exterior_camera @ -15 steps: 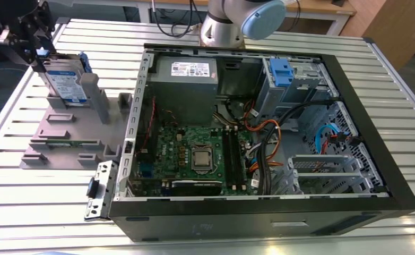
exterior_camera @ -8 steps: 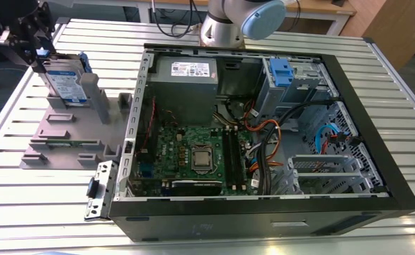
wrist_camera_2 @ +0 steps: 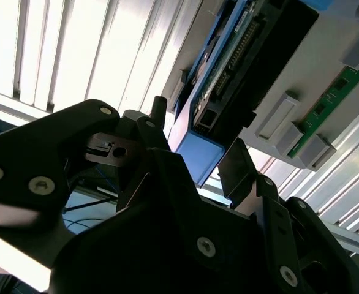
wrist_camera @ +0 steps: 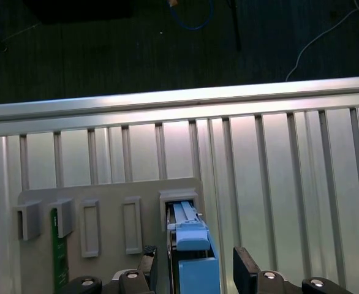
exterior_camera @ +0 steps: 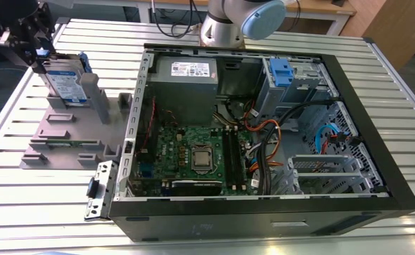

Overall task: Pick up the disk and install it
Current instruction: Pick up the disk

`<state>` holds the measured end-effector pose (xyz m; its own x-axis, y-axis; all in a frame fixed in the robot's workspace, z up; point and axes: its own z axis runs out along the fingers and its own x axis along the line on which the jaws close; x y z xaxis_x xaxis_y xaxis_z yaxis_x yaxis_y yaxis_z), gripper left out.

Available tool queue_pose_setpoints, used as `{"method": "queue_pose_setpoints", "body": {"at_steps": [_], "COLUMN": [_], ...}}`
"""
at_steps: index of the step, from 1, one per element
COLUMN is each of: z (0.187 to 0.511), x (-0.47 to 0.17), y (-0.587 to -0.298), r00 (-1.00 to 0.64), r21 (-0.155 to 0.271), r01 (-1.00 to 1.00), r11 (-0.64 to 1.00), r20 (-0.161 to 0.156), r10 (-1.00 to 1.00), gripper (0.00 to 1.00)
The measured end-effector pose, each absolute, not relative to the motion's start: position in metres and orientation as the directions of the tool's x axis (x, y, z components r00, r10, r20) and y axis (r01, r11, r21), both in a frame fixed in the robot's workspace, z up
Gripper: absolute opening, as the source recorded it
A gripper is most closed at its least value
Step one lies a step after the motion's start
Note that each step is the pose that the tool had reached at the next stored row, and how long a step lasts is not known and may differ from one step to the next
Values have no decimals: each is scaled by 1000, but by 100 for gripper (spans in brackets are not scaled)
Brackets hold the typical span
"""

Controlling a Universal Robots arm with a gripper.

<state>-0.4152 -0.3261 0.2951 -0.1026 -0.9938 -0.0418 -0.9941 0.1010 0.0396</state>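
The disk, a silver-grey drive with a white-and-blue label in a bright blue bracket, stands on edge in a slot of the grey fixture at the exterior view's left. My black gripper hangs at the disk's upper end. In the first wrist view the gripper is open, its fingers standing either side of the blue bracket with a gap on each side. In the second wrist view the disk's connector edge lies just beyond the gripper.
An open black computer case lies on the slatted aluminium table, with a motherboard, a grey power supply and a drive bay with a blue latch. A green memory stick sits in the fixture. The arm's base rises behind the case.
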Motion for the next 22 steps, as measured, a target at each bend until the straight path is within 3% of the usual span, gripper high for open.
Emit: {"method": "queue_pose_setpoints", "body": {"at_steps": [14,22], "z": [289,285], "x": [-417,-415], "y": [-326,-325], "r00": [-102,-83], "r21": [40,36], "r01": [-994,-996], "r11": [101,82], "r20": [-41,-10], "r10": [-994,-997], "gripper": [60,60]}}
